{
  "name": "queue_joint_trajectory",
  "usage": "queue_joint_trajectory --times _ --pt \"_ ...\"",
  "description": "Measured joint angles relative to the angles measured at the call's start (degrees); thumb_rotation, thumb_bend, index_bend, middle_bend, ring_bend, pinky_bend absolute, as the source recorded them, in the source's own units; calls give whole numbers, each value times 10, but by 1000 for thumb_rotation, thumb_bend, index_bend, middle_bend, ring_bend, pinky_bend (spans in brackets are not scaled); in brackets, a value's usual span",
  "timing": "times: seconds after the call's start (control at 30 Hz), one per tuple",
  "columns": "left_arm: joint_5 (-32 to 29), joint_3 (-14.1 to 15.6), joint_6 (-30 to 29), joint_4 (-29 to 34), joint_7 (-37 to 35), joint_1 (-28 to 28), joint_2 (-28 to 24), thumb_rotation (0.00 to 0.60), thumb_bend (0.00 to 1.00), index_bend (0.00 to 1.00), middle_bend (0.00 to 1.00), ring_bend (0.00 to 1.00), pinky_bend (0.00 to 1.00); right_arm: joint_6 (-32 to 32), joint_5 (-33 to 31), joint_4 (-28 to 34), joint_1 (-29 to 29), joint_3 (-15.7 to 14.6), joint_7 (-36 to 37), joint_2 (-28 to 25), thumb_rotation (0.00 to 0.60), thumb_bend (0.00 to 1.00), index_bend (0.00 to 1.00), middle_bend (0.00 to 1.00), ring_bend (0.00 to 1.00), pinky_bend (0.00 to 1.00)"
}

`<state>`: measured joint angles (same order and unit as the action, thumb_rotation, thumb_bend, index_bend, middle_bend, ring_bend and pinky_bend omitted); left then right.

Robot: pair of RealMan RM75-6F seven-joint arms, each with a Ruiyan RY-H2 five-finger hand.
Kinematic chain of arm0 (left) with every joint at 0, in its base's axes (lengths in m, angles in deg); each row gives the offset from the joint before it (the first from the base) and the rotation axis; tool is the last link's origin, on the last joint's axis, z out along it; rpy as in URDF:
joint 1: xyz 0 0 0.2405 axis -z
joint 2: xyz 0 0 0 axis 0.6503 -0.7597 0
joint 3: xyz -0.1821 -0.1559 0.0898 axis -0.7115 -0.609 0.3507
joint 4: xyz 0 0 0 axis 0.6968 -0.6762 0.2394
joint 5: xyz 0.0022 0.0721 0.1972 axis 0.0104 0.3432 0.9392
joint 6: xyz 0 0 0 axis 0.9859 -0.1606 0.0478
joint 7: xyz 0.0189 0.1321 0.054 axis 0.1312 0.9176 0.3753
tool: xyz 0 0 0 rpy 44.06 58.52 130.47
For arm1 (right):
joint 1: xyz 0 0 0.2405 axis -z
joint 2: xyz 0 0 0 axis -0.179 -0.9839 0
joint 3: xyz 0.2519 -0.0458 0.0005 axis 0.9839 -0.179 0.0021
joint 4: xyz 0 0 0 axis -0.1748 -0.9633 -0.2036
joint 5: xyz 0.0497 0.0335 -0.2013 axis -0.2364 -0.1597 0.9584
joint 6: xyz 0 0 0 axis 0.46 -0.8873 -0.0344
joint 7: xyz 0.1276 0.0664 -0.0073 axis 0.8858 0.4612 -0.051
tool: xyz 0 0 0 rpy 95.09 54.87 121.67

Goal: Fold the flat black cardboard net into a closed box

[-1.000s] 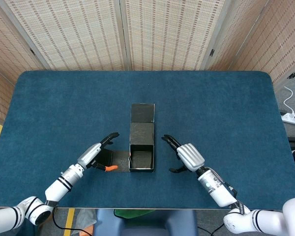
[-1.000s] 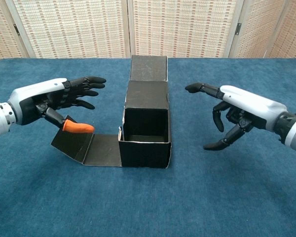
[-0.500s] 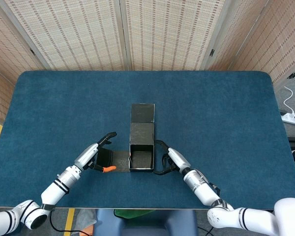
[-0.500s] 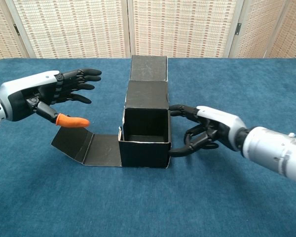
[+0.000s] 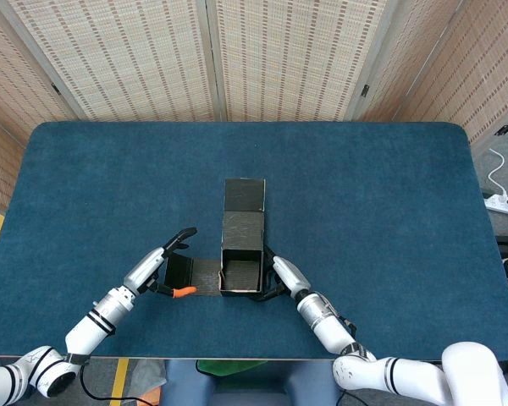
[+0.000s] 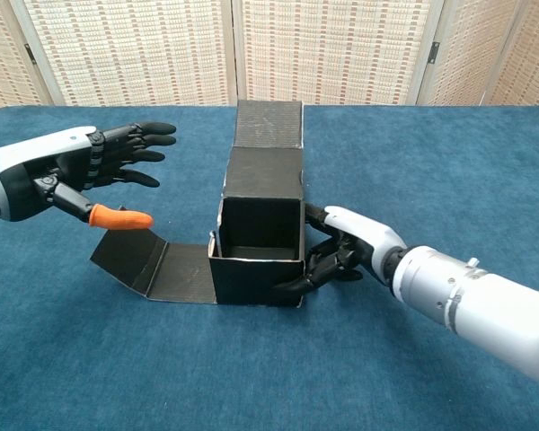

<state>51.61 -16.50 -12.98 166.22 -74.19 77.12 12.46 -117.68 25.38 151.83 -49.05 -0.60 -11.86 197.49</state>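
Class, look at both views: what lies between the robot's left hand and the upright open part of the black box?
The flat side flap, lying unfolded on the table below the left hand, joins the box; clearest in the chest view.

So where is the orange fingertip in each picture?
Head view: orange fingertip lower left of centre, just left of the black cardboard box.
Chest view: orange fingertip at left, above the flat flap.
Shared landmark: the box.
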Motion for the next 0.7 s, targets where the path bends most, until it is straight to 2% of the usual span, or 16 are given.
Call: queue_joint_trajectory --times 0.03,0.1,0.13,0.2,0.27,0.3,0.37,0.4,0.53,0.7 --pt "1 0 -2 0 -1 -1 0 600 216 0 0 0 157 -2 -1 -5 0 3 0 6 600 0 0 48 635 1000" --pt "2 0 -11 1 -1 -5 -1 600 215 1 0 0 160 -13 0 -21 1 10 0 24 600 9 49 190 685 1000" --pt "2 -1 -16 1 -1 -7 -1 600 215 7 0 0 167 -20 0 -29 2 13 1 34 600 39 138 299 719 1000" --pt "2 -3 -31 3 2 -14 0 600 216 61 32 38 222 -37 0 -50 2 24 1 58 600 107 305 437 755 1000" --pt "2 -6 -48 4 8 -21 1 600 217 194 157 208 397 -52 1 -70 2 39 4 80 600 172 426 533 769 1000" --pt "1 -9 -61 5 13 -27 3 600 217 312 290 399 576 -56 1 -76 2 47 6 85 600 208 470 570 770 1000" --pt "0 -13 -81 7 22 -35 5 600 218 431 441 632 777 -60 -1 -81 -1 67 16 91 600 248 525 616 772 1000" --pt "4 -14 -91 9 27 -40 6 600 218 469 488 722 842 -59 -3 -81 -2 76 21 91 600 255 535 625 772 1000" --pt "38 -4 -98 13 28 -39 -2 600 221 523 553 838 917 -37 -12 -57 -9 113 52 74 600 256 543 633 771 1000" --pt "124 32 -92 17 2 -16 -20 600 244 553 575 868 930 -9 -18 2 -13 152 94 30 600 255 543 633 772 1000"
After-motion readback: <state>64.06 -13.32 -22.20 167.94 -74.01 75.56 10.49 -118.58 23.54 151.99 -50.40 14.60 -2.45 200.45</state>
